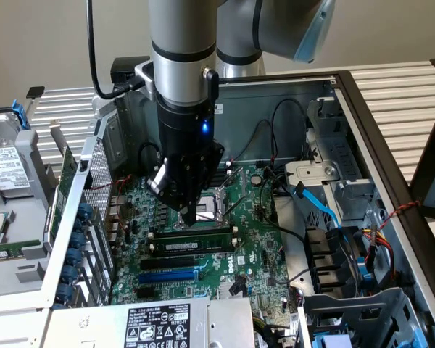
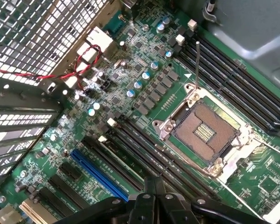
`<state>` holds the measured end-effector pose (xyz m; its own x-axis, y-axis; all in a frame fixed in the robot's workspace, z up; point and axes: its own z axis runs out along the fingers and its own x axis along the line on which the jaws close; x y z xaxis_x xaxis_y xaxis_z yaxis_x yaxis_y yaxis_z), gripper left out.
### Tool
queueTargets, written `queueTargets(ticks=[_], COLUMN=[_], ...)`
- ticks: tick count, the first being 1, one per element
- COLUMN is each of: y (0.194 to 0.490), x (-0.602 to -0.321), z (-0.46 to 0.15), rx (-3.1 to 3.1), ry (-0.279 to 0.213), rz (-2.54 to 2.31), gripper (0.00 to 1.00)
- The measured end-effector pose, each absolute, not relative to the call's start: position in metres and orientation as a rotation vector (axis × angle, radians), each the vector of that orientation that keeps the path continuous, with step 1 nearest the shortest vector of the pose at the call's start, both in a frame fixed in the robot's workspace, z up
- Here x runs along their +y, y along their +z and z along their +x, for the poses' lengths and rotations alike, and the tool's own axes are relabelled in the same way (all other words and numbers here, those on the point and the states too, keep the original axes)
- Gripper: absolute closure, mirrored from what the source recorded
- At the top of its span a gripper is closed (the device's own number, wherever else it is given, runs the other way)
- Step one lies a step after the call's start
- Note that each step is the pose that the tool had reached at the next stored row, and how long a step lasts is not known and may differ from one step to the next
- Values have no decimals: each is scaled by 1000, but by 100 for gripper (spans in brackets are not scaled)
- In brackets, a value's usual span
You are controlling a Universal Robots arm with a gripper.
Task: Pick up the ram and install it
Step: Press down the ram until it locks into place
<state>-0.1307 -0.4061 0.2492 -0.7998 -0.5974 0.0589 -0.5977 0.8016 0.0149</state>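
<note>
The ram, a long green stick with dark chips and a small white label, stands on edge in a black slot of the motherboard. My gripper points straight down with its fingers shut and nothing between them. Its tips are low over the board, just behind the ram and in front of the CPU socket. Whether they touch the ram I cannot tell. In the wrist view the shut gripper hangs over the row of long black slots, beside the CPU socket.
A blue slot lies in front of the ram. The case's perforated metal wall rises on the exterior view's left, the labelled power supply sits at the front, and cables and a drive cage crowd the right.
</note>
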Motion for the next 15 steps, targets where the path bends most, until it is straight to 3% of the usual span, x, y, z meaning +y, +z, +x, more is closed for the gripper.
queueTargets(ticks=[15], y=[249], x=[-406], z=[-131], rx=[-3002], ry=[11], rz=[706], gripper=[90])
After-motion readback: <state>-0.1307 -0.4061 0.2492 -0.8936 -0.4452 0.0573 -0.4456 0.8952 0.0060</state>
